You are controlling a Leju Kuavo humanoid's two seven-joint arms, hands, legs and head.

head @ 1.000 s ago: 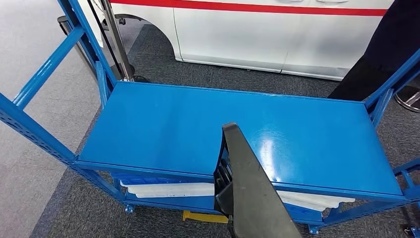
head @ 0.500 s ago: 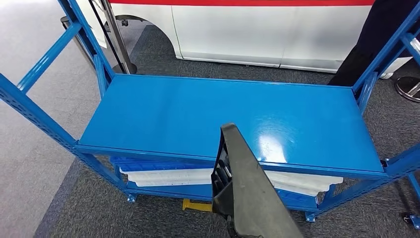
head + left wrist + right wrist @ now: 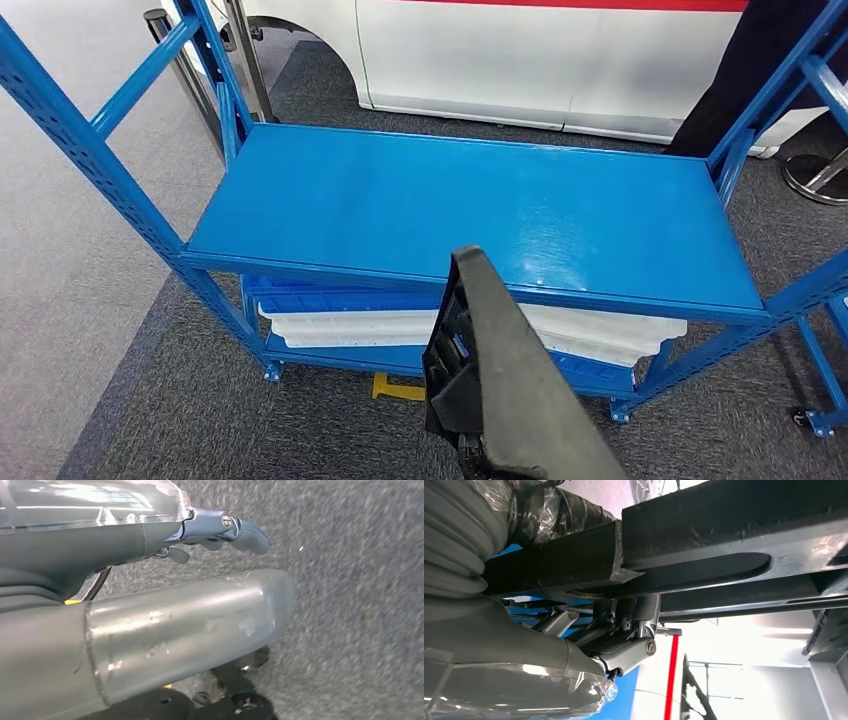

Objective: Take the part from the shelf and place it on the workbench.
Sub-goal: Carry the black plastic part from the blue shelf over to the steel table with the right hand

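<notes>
Currently we carry the dark part (image 3: 505, 385) in our right hand (image 3: 624, 630), fingers wrapped beneath it | left hand (image 3: 220, 530) empty, fingers loosely extended | risk: long part levers loose, or strikes blue shelf (image 3: 470, 215) while turning.

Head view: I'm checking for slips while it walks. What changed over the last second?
The whole picture shifted, so the camera moved, not the things: the blue shelf now sits higher and its lower trays show more. The dark part stayed in place, and the right hand grips it.
</notes>
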